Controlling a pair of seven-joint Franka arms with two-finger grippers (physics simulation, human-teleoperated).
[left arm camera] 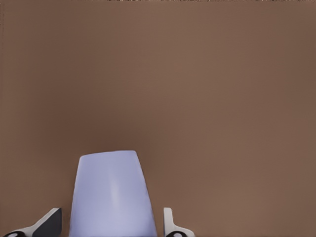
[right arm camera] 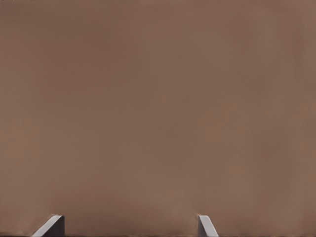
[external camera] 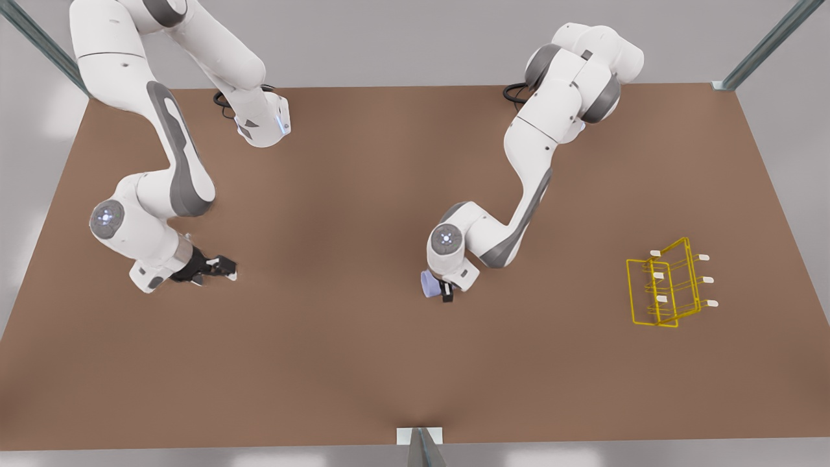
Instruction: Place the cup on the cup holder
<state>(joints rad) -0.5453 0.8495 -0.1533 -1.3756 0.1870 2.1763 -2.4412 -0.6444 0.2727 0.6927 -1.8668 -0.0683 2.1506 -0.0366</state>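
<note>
On the front view's left, the right gripper (external camera: 224, 267) hangs low over the bare brown tabletop (external camera: 337, 194), its two fingers spread wide with nothing between them; in the right wrist view its fingertips (right arm camera: 49, 227) stand well apart over plain brown board. This arm waits, and nothing lies near it.

Toward the middle of the front view, the left gripper (external camera: 443, 290) is down at the table surface with the small pale lavender-blue tapered tumbler, the cup (external camera: 428, 283), at its fingers. In the left wrist view the cup (left arm camera: 111, 195) sits between the two fingers (left arm camera: 47, 224), which stand just beside its walls on either side; whether they actually press on it cannot be told. The cup's far end points away from the gripper, over open board.

To the front view's right of that gripper, well apart from it, stands the yellow thin-wire cup holder (external camera: 661, 288), a rectangular frame with prongs ending in white caps. Between the cup and the holder there is only bare brown board, nothing blocking the line.

Counted: two arms, two grippers, one cup, one holder, six white caps visible on it.
</note>
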